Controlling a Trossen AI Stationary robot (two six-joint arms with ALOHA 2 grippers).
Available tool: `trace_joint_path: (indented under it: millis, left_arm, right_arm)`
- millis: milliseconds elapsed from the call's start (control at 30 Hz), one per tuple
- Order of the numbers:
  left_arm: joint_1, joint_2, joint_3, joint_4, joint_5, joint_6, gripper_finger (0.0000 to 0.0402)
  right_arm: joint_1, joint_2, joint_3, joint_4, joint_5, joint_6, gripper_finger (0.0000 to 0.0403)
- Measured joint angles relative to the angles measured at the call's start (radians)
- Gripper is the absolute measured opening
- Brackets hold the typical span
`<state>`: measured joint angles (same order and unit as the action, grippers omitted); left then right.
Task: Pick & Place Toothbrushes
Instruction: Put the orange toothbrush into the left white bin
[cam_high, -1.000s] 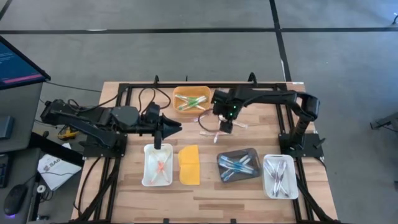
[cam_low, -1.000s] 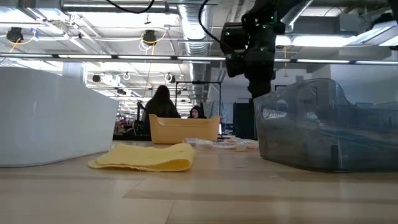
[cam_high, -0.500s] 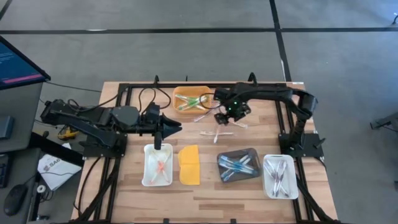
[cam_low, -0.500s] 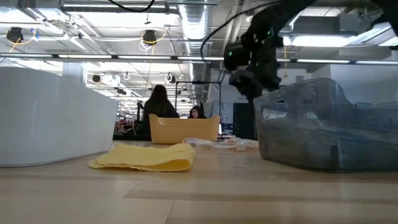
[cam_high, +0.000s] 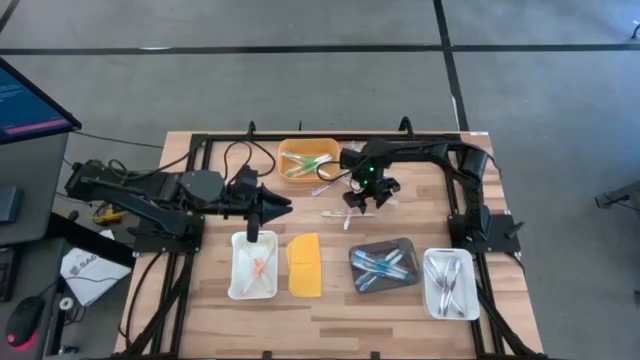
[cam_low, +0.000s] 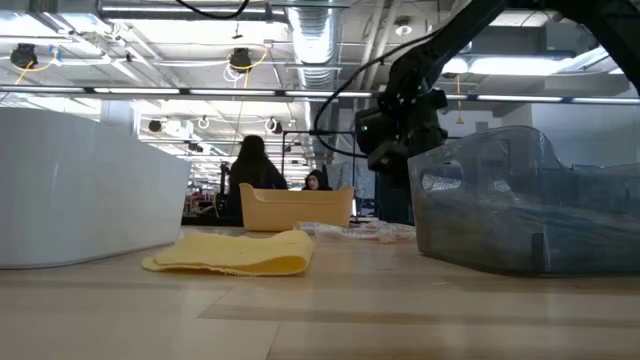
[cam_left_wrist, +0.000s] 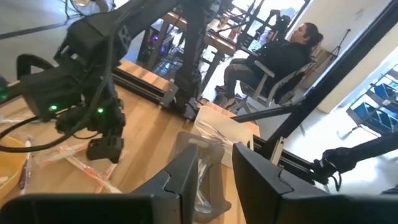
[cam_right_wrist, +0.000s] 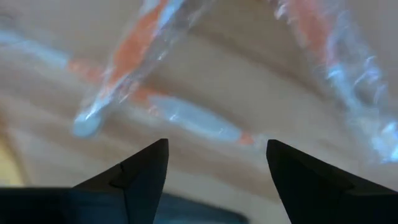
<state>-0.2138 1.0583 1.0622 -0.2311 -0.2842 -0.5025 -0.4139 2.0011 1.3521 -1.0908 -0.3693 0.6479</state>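
R gripper sits low over the loose pink/orange plastic-wrapped toothbrushes lying on the bare wood near table centre, just at 5 o'clock from the yellow-orange plastic bin that still has a few green and white brushes in it. Its fingers are spread wide, nothing betw them; the wrist view shows an orange-and-clear wrapped brush lying crosswise right ahead of the tips.

L gripper waits at 9 o'clock of the loose pile, hanging over the far end of the white rectangular tray that holds pink brushes. Fingers part-closed, narrow gap, nothing visibly held.

Other sorted trays along the front edge: dark clear tray w/ blue brushes, white tray w/ clear/white ones at 4 o'clock. Flat yellow-orange cloth lies betw the pink tray and the dark one.

Risks, as I judge it: the loose brushes overlap and cross, so closing here could pinch two at once or catch only wrapper, which may slip on lift. Wrappers look slick. Coming down off-centre could also flick a brush sideways twd the bin or out of reach.
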Motion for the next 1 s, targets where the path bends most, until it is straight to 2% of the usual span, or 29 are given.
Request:
trace_joint_path:
  millis: [200,500,633,767,1000]
  left_arm:
    - [0.000,-0.014,0.000,-0.009,0.004,0.006,0.0095]
    - [0.000,-0.021,0.000,-0.006,0.003,0.020,0.0095]
    - [0.000,-0.021,0.000,-0.007,0.003,0.020,0.0095]
    - [0.000,-0.021,0.000,-0.008,0.002,0.020,0.0095]
    - [0.000,-0.023,0.000,-0.009,0.002,0.020,0.0095]
  right_arm:
    - [-0.004,0.002,0.000,-0.012,0.151,0.031,0.0212]
    - [-0.042,0.002,0.000,0.003,0.193,0.042,0.0065]
    - [-0.057,0.002,0.001,-0.008,0.205,0.027,0.0011]
    - [-0.074,0.002,0.000,-0.009,0.248,0.031,0.0010]
    - [-0.086,0.002,0.001,-0.047,0.251,0.018,0.0002]
